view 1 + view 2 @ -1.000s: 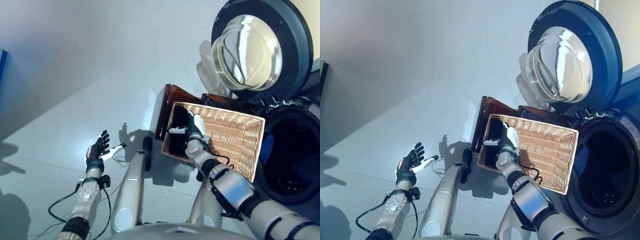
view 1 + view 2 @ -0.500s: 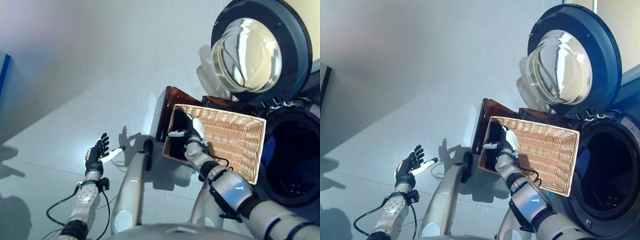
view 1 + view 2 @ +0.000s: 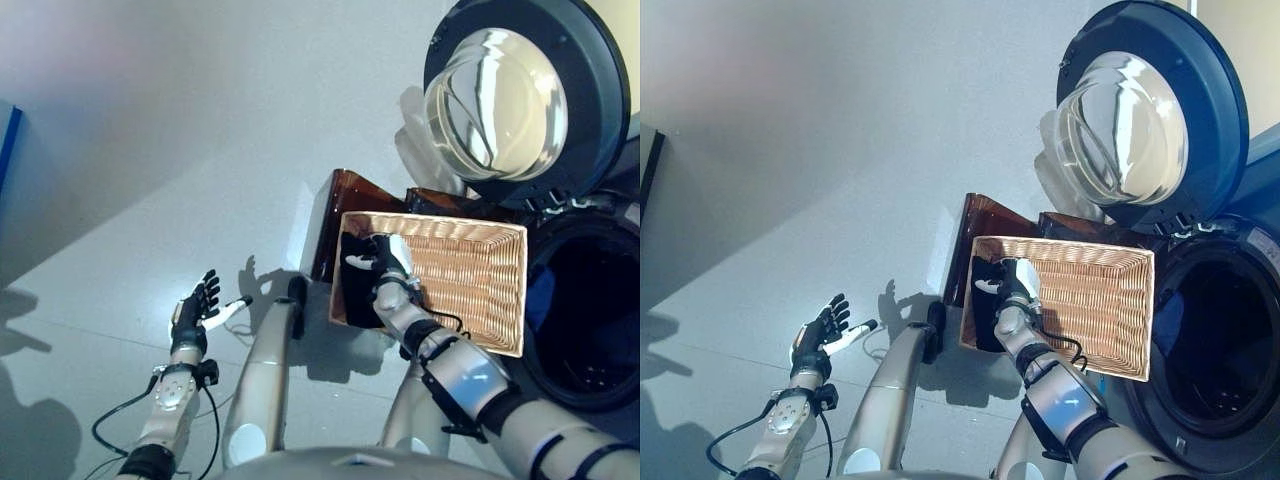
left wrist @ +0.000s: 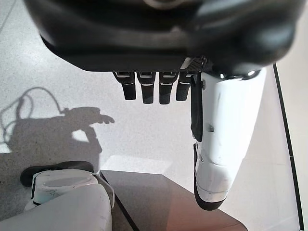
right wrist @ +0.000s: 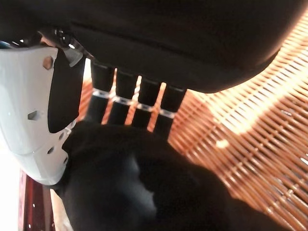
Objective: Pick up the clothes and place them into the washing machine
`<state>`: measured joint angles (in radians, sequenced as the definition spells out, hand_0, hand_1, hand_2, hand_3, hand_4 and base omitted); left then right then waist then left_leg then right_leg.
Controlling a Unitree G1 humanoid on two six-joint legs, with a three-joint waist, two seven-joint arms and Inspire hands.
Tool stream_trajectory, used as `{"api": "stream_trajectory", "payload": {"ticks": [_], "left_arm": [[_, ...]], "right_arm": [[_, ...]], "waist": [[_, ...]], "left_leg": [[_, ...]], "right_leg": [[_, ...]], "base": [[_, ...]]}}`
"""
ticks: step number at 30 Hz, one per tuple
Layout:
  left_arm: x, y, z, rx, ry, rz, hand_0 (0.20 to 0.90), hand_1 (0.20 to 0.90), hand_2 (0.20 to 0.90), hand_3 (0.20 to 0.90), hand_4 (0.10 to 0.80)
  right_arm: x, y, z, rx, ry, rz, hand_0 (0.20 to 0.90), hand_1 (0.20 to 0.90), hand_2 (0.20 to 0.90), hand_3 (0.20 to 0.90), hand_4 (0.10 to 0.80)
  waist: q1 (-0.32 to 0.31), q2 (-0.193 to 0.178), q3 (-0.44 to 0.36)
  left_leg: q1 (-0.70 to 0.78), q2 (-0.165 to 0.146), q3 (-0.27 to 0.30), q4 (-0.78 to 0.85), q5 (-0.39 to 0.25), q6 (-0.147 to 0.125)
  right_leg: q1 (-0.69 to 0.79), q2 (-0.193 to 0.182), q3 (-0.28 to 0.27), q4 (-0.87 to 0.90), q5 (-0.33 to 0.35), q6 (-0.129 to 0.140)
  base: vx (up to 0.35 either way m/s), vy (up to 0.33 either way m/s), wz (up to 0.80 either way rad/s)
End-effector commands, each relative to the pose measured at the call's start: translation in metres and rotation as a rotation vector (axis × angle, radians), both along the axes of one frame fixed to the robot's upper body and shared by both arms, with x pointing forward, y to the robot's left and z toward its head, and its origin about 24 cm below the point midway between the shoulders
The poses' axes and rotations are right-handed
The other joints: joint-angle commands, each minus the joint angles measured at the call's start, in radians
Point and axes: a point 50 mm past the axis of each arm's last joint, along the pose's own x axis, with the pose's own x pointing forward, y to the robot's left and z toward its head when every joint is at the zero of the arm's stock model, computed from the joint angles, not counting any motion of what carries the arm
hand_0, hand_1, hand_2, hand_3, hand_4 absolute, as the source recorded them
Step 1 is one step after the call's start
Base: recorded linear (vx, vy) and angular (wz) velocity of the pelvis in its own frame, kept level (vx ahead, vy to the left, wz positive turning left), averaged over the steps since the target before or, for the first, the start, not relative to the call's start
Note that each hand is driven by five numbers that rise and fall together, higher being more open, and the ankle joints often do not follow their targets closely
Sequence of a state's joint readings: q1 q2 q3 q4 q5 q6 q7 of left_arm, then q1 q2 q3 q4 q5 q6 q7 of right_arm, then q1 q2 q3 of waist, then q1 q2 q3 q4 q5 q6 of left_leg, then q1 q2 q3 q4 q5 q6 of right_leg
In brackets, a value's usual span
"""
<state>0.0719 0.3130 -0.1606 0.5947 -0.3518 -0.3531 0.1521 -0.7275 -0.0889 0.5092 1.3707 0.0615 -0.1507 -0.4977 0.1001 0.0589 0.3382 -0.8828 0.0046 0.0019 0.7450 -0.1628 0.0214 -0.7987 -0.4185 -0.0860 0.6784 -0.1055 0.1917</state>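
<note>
A black garment (image 3: 355,285) lies bunched at the left end of a wicker basket (image 3: 470,290). My right hand (image 3: 385,258) reaches into that end. In the right wrist view the black garment (image 5: 144,192) bulges between the white-covered thumb (image 5: 33,110) and the fingers (image 5: 125,91), whose tips are hidden behind it. The washing machine's dark drum (image 3: 585,320) gapes just right of the basket, its round glass door (image 3: 500,100) swung wide. My left hand (image 3: 192,308) hovers over the grey floor far to the left, fingers spread and holding nothing.
A dark brown stand (image 3: 335,215) sits under and behind the basket's left end. The door's grey shadow shows on the floor beside it. A blue edge (image 3: 5,140) stands at the far left. Grey floor (image 3: 150,150) stretches to the left.
The basket has turned a little, so it looks more level. My right hand stays on the black garment at the basket's left end. The left hand has barely moved.
</note>
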Motion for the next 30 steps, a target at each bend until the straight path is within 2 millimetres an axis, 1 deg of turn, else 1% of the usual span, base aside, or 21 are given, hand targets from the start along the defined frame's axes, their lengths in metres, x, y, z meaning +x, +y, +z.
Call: {"api": "stream_trajectory", "payload": {"ticks": [1,7,9,12,13,15,16,17,18,19,20,21,24,25,27,30], "left_arm": [[0.005,0.019,0.025,0.072,-0.12,0.012,0.9,0.9,0.9,0.9,0.8],[0.005,0.019,0.024,0.075,-0.117,0.012,0.9,0.9,0.9,0.9,0.8],[0.005,0.019,0.024,0.074,-0.118,0.016,0.9,0.9,0.9,0.9,0.8],[0.005,0.021,0.025,0.073,-0.124,0.024,0.9,0.9,0.9,0.9,0.8],[0.005,0.021,0.025,0.073,-0.124,0.027,0.9,0.9,0.9,0.9,0.8],[0.005,0.023,0.023,0.073,-0.116,0.036,0.9,0.9,0.9,0.9,0.8],[0.005,0.023,0.023,0.073,-0.116,0.036,0.9,0.9,0.9,0.9,0.8],[0.004,0.026,0.023,0.066,-0.117,0.052,0.9,0.9,0.9,0.9,0.8],[0.004,0.026,0.023,0.063,-0.119,0.057,0.9,0.9,0.9,0.9,0.8],[0.005,0.027,0.024,0.058,-0.124,0.063,0.9,0.9,0.9,0.9,0.8],[0.004,0.028,0.023,0.055,-0.122,0.067,0.9,0.9,0.9,0.9,0.8],[0.004,0.028,0.023,0.054,-0.122,0.066,0.9,0.9,0.9,0.9,0.8],[0.002,0.029,0.021,0.038,-0.116,0.078,0.9,0.9,0.9,0.9,0.8],[0.002,0.029,0.02,0.034,-0.113,0.079,0.9,0.9,0.9,0.9,0.8],[0.0,0.029,0.017,0.015,-0.108,0.084,0.9,0.9,0.9,0.9,0.8],[-0.002,0.028,0.013,-0.006,-0.091,0.084,0.9,0.9,0.9,0.9,0.8]], "right_arm": [[-0.009,0.018,-0.01,0.071,0.053,0.035,0.2,0.2,0.2,0.2,0.3],[-0.009,0.014,-0.011,0.065,0.052,0.027,0.2,0.2,0.2,0.2,0.3],[-0.008,0.012,-0.01,0.088,0.041,0.007,0.2,0.2,0.2,0.2,0.3],[-0.005,0.014,-0.003,0.219,-0.01,-0.024,0.2,0.2,0.2,0.2,0.3],[-0.004,0.014,-0.001,0.296,-0.029,-0.042,0.2,0.2,0.2,0.2,0.3],[-0.006,0.009,-0.002,0.403,-0.05,-0.091,0.2,0.2,0.2,0.2,0.3],[-0.006,0.008,-0.002,0.403,-0.049,-0.092,0.2,0.2,0.2,0.2,0.3],[-0.005,0.003,0.002,0.528,-0.091,-0.134,0.2,0.2,0.2,0.2,0.3],[-0.006,-0.001,0.002,0.572,-0.105,-0.15,0.2,0.2,0.2,0.2,0.3],[-0.006,-0.007,0.003,0.627,-0.126,-0.177,0.2,0.2,0.2,0.2,0.3],[-0.008,-0.011,0.002,0.652,-0.131,-0.185,0.2,0.2,0.2,0.2,0.3],[-0.008,-0.011,0.002,0.652,-0.13,-0.185,0.2,0.2,0.2,0.2,0.3],[-0.014,-0.026,-0.001,0.764,-0.159,-0.242,0.2,0.2,0.2,0.2,0.3],[-0.015,-0.031,-0.002,0.791,-0.167,-0.252,0.2,0.2,0.2,0.2,0.3],[-0.022,-0.044,-0.006,0.839,-0.175,-0.293,0.2,0.2,0.2,0.2,0.3],[-0.029,-0.058,-0.013,0.914,-0.182,-0.364,0.2,0.2,0.2,0.2,0.3]], "waist": [[0.033,0.039,-0.021],[0.03,0.035,-0.026],[0.029,0.034,-0.026],[0.024,0.025,-0.024],[0.019,0.02,-0.024],[0.01,0.011,-0.024],[0.01,0.011,-0.023],[0.001,-0.001,-0.022],[-0.003,-0.006,-0.022],[-0.012,-0.016,-0.018],[-0.011,-0.019,-0.021],[-0.011,-0.018,-0.02],[-0.021,-0.037,-0.023],[-0.026,-0.045,-0.021],[-0.027,-0.059,-0.031],[-0.026,-0.067,-0.04]], "left_leg": [[0.002,0.008,0.007,0.009,-0.047,-0.025],[0.008,0.005,0.008,-0.001,-0.045,-0.023],[0.016,0.006,0.01,-0.012,-0.042,-0.022],[0.035,0.008,0.013,-0.045,-0.031,-0.025],[0.044,0.009,0.014,-0.062,-0.026,-0.027],[0.063,0.012,0.017,-0.097,-0.015,-0.03],[0.064,0.012,0.017,-0.099,-0.015,-0.03],[0.084,0.013,0.02,-0.138,-0.003,-0.034],[0.094,0.015,0.022,-0.16,0.005,-0.036],[0.098,0.01,0.031,-0.196,0.053,-0.032],[0.117,0.015,0.024,-0.2,0.023,-0.04],[0.119,0.016,0.024,-0.2,0.022,-0.04],[0.162,0.017,0.023,-0.271,0.052,-0.048],[0.17,0.013,0.028,-0.309,0.1,-0.044],[0.21,0.017,0.025,-0.368,0.124,-0.054],[0.251,0.023,0.022,-0.415,0.142,-0.062]], "right_leg": [[-0.053,0.022,0.025,0.003,0.079,-0.051],[-0.05,0.022,0.024,-0.003,0.085,-0.05],[-0.042,0.022,0.02,-0.015,0.089,-0.048],[-0.026,0.024,0.016,-0.047,0.106,-0.044],[-0.017,0.025,0.013,-0.063,0.113,-0.043],[0.001,0.025,0.007,-0.096,0.125,-0.04],[0.002,0.025,0.007,-0.097,0.125,-0.04],[0.023,0.029,0.002,-0.138,0.143,-0.037],[0.034,0.03,-0.003,-0.159,0.151,-0.035],[0.043,0.026,-0.013,-0.205,0.196,-0.045],[0.061,0.032,-0.011,-0.205,0.17,-0.032],[0.063,0.032,-0.012,-0.205,0.169,-0.032],[0.11,0.033,-0.033,-0.274,0.192,-0.027],[0.123,0.027,-0.048,-0.315,0.234,-0.035],[0.173,0.026,-0.069,-0.378,0.254,-0.027],[0.224,0.024,-0.087,-0.421,0.266,-0.02]], "base": [[0.0,0.0,0.0],[0.0,0.0,0.0],[0.0,0.0,0.0],[0.0,0.0,0.0],[0.0,0.0,0.0],[0.0,0.0,0.0],[0.0,0.0,0.0],[0.0,0.0,0.0],[-0.066,-0.028,0.0],[0.023,-0.039,-0.03],[0.015,-0.026,-0.04],[0.12,-0.049,-0.06],[0.009,-0.054,-0.05],[-0.035,-0.068,-0.01],[0.038,-0.1,-0.03],[0.068,-0.076,0.02]]}}
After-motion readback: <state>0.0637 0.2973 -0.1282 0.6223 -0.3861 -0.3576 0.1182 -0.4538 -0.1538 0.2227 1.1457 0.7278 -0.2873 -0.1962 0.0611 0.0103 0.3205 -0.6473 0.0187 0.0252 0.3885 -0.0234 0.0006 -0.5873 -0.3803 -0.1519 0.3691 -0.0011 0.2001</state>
